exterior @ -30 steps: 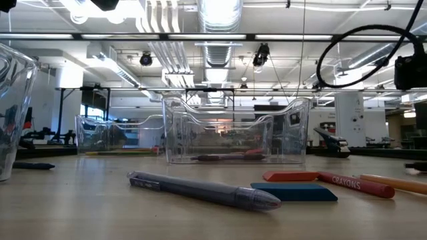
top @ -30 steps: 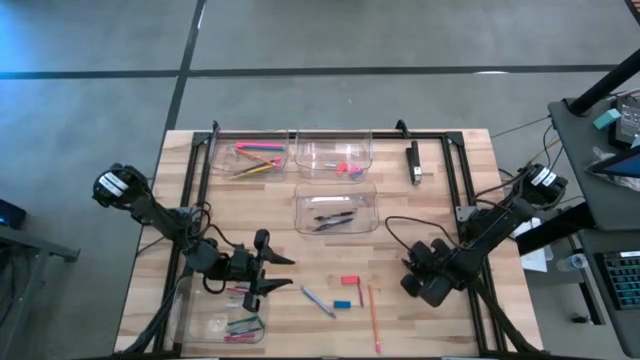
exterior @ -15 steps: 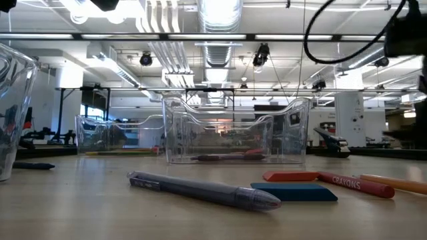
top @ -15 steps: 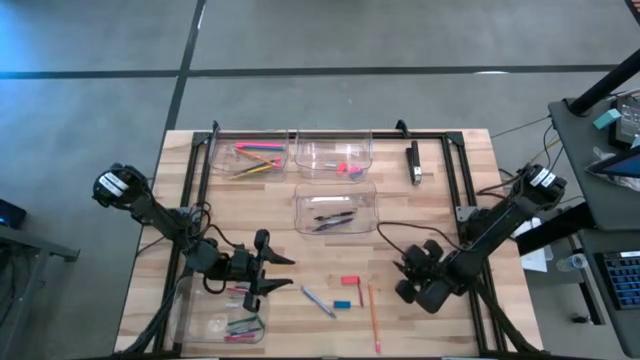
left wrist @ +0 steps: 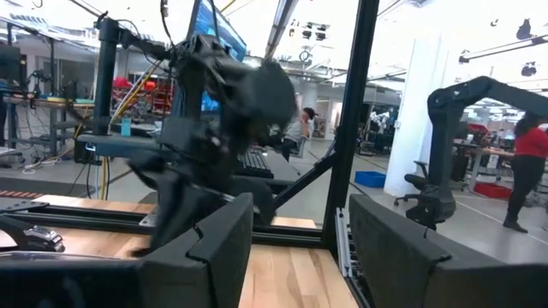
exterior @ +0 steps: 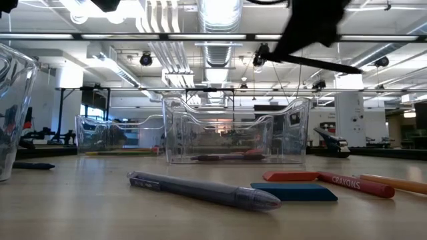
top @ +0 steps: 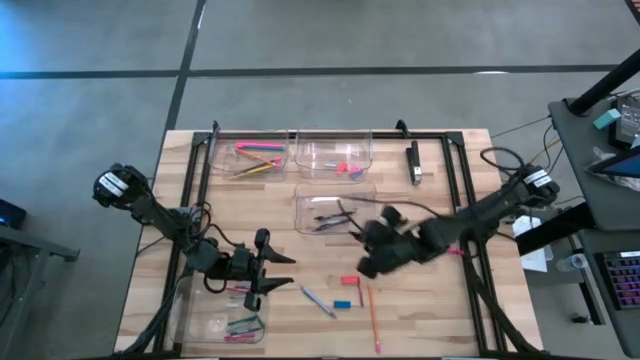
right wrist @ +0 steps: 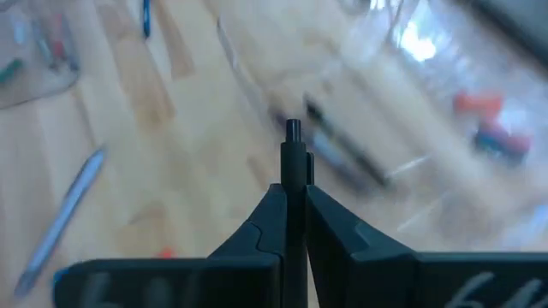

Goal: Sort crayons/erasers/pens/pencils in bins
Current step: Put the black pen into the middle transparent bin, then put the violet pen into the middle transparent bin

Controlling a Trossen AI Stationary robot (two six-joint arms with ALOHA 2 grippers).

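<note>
Right gripper [right wrist: 294,184] jaws pinching a dark pen [right wrist: 294,162] upright between them, over the pen bin [top: 336,212] at bench centre, left gripper [top: 275,274] jaws spread beside the crayon bin [top: 190,318].

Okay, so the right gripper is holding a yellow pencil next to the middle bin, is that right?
Not quite. The right gripper is shut on a slim dark pen, not a yellow pencil, as the right wrist view shows. It is next to the middle bin, as you said.
</note>
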